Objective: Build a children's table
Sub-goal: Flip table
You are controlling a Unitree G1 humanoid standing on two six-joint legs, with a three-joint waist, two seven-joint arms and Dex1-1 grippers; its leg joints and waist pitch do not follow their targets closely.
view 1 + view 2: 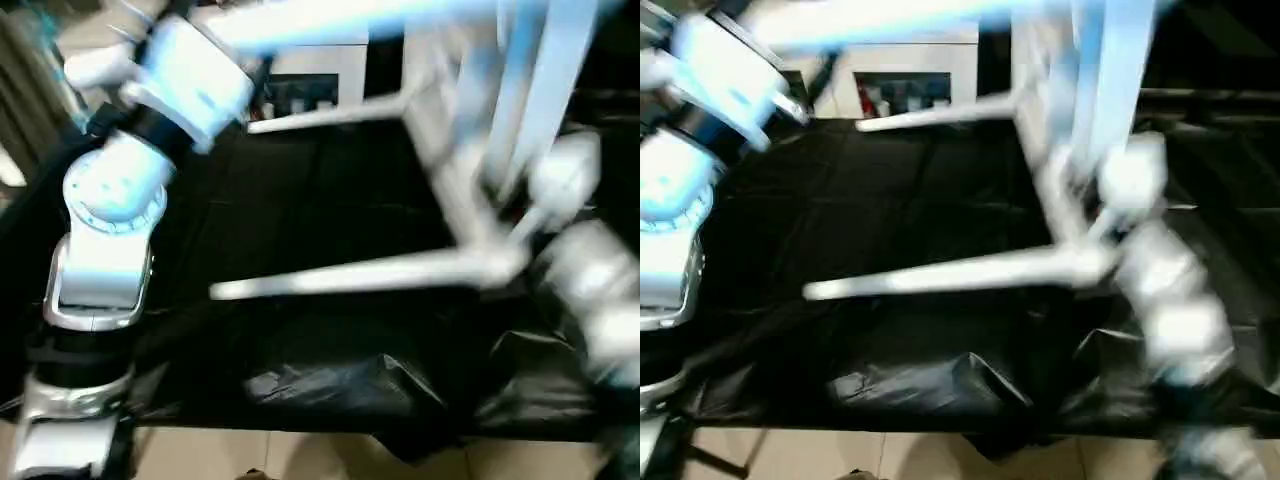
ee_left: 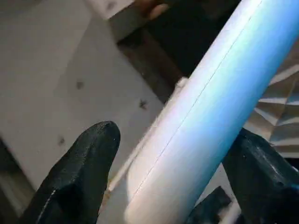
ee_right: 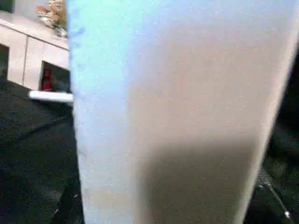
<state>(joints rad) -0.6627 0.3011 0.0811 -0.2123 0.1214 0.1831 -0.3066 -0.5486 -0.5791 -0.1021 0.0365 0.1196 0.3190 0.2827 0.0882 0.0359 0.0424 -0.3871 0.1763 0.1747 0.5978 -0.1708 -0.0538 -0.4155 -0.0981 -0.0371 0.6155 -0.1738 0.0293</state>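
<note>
We see the children's table (image 1: 470,230) tipped on its side at the frame's right, two legs (image 1: 350,275) pointing left over the black sheet (image 1: 300,200). Our left arm (image 1: 110,200) fills the left; our right forearm (image 1: 590,280) lower right. Motion blur throughout.

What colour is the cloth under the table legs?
Black. The cloth spread under the white table legs shows best in the right eye view.

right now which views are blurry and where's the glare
Both eye views are motion-smeared, worst on the table and right arm. Left wrist view: the leg carries a bluish sheen between the left gripper fingers; background soft. Right wrist view: a close white surface, featureless, shaded low.
</note>
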